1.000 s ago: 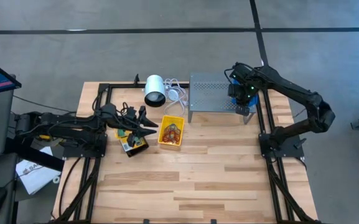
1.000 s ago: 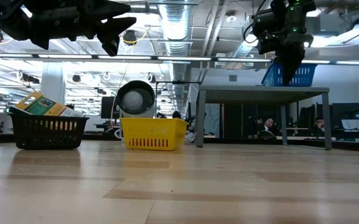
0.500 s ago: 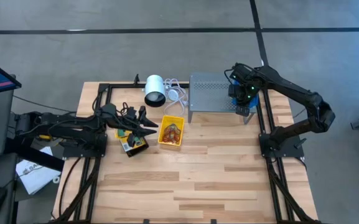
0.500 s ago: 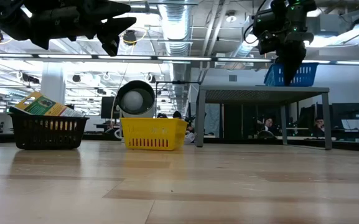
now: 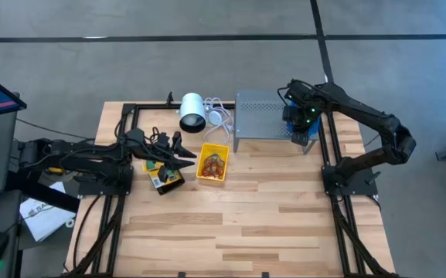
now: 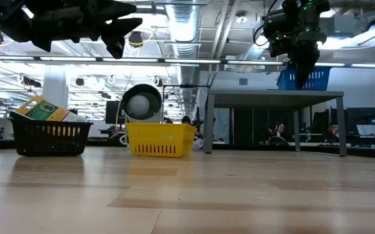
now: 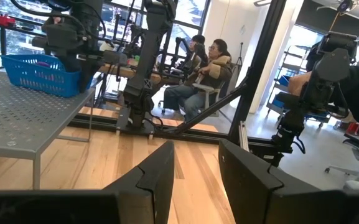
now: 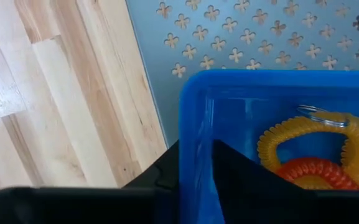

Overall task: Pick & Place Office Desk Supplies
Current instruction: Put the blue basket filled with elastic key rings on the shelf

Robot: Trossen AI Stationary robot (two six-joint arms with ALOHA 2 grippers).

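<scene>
1. The pale wooden plank table (image 5: pixel 246 224) carries everything, with a dark arm mounted at each side.
2. The grey perforated metal stand (image 5: pixel 263 116) sits at the far middle of the table; in the low view it reads as a small table on thin legs (image 6: pixel 275 97).
3. The left arm lies low along the table's left side, and the left gripper (image 5: pixel 182 154) hangs above the black bin, its two dark fingers (image 7: pixel 157 180) set a narrow gap apart with nothing between them.
4. The right arm reaches in from the right to the stand's right end. The right gripper (image 5: pixel 301 127) is opening astride the rim of the small blue plastic mesh bin (image 6: pixel 304 78), one finger inside the wall and one outside, as the right wrist view shows (image 8: pixel 195 168).
5. That blue bin rests on top of the stand and holds yellow and orange coiled loops (image 8: pixel 316 152).
6. The white cylinder with a white cable (image 5: pixel 192 113) lies left of the stand.
7. The small yellow plastic bin (image 5: pixel 213 163) stands near the stand's left legs, with orange and red items inside.
8. The small black mesh bin (image 6: pixel 49 136) stands just left of the yellow one and holds flat yellow-and-green packets (image 6: pixel 41 109).
</scene>
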